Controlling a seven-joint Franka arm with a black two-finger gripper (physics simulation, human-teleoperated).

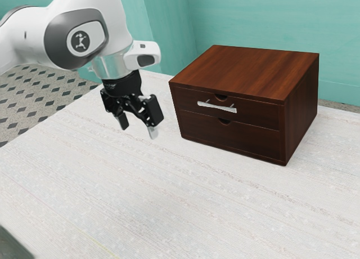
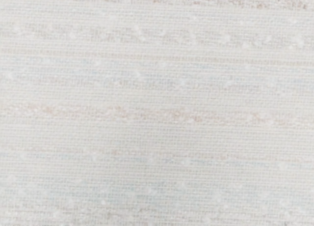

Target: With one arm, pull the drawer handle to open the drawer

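Observation:
A dark brown wooden cabinet (image 1: 250,98) with two drawers stands on the pale table (image 1: 169,202) at the exterior view's right. The upper drawer (image 1: 225,107) carries a light metal bar handle (image 1: 216,106) and sits flush with the cabinet front. The lower drawer (image 1: 230,134) is flush too. My black gripper (image 1: 138,127) hangs above the table to the left of the cabinet, a short way from the handle and a little below its height. Its fingers are spread apart with nothing between them. The wrist view looks straight down on the pale tabletop (image 2: 157,108).
A teal wall (image 1: 264,17) rises behind the cabinet. A grey patterned floor (image 1: 34,95) lies beyond the table's edge at the exterior view's left. Bare tabletop stretches in front of the cabinet and under my hand.

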